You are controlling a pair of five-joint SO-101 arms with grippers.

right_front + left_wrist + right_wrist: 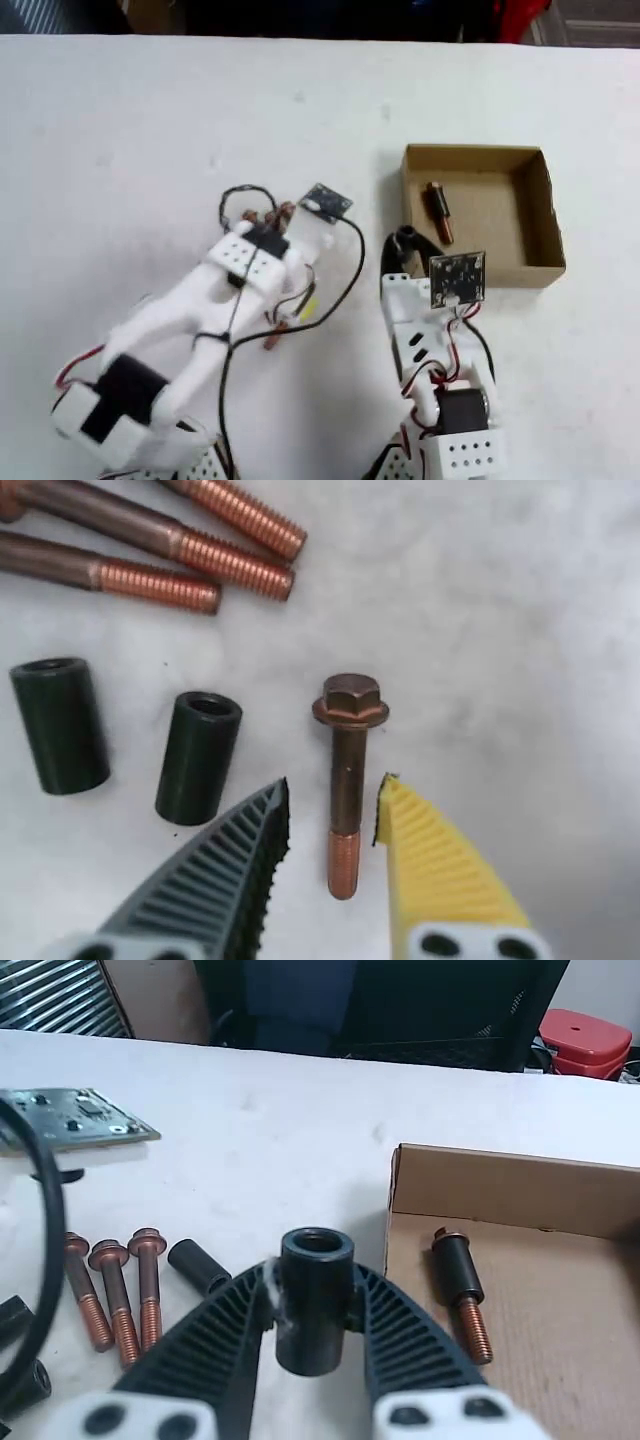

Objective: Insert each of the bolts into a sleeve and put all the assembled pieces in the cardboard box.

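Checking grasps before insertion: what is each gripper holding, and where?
Right gripper clamps a black sleeve around its middle, upright. Left gripper holds nothing; open, straddling the shank of a bolt.

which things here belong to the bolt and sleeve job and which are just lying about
Job: bolt at left claw, spare bolts, loose sleeves, sleeve in right claw, assembled piece, cardboard box.
Lying about: black chair, red container.

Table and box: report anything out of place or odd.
Nothing stands out. One assembled piece lies in the box; loose bolts and sleeves lie on the table. Right pincer grips a sleeve, left pincer straddles a bolt.
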